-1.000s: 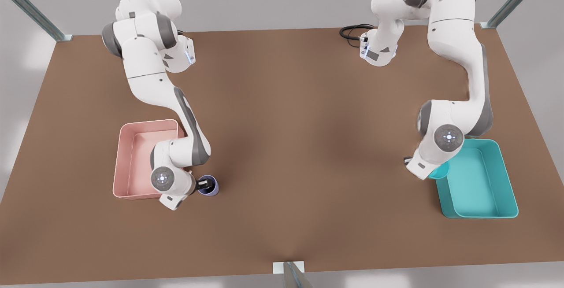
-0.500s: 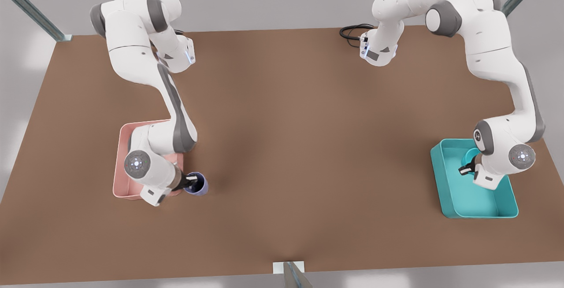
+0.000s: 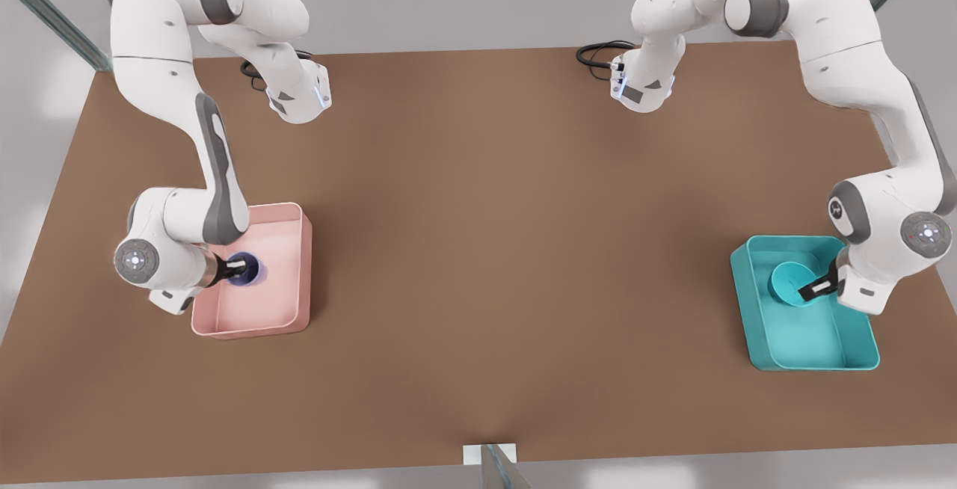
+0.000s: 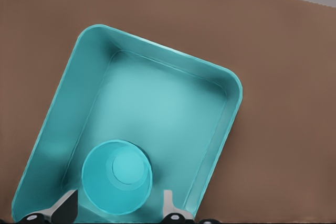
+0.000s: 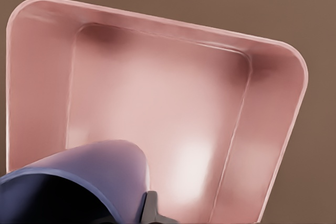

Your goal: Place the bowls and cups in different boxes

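I am holding the right gripper, clamped on the lavender cup's rim, over the pink box at the front view's left; a second ago the cup was outside that box, on the table just off its near-right corner. I am keeping the left gripper over the teal box at the front view's right, fingers spread either side of the teal bowl, which has travelled from the box's left rim to inside it, though I cannot tell whether it is gripped or freed. Both items now being over separate boxes, I judge only release and withdrawal to be remaining.
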`<control>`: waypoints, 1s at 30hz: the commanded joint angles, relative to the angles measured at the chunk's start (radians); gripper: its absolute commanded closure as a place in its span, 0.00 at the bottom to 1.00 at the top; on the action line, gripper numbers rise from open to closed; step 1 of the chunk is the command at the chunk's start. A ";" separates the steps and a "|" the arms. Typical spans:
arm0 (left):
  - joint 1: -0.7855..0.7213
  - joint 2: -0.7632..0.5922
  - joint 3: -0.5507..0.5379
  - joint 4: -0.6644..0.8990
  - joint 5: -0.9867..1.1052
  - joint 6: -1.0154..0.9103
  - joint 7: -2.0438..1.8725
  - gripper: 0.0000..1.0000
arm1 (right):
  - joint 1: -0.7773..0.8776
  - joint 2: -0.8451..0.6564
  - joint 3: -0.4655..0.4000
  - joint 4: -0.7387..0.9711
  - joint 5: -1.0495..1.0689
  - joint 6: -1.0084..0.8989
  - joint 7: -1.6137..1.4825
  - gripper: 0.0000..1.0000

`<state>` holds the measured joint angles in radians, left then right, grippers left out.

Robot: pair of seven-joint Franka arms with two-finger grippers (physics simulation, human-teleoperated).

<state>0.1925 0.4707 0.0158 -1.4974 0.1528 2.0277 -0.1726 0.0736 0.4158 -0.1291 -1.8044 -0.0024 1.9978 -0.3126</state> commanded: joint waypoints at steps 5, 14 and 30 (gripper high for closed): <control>-0.214 -0.231 -0.085 0.013 -0.177 -0.549 0.165 0.00 | -0.001 0.043 0.002 -0.066 0.042 0.300 -0.194 0.79; -0.202 -0.222 -0.132 0.009 -0.170 -0.511 0.163 0.00 | -0.001 0.050 0.006 -0.056 0.073 0.263 -0.197 0.00; -0.200 -0.219 -0.129 0.013 -0.170 -0.514 0.163 0.00 | 0.048 -0.262 0.025 0.373 -0.059 -0.613 0.099 0.00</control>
<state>-0.0077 0.2527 -0.1132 -1.4854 -0.0174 1.5186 -0.0392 0.1225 0.1852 -0.1063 -1.4127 -0.0319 1.6231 -0.3517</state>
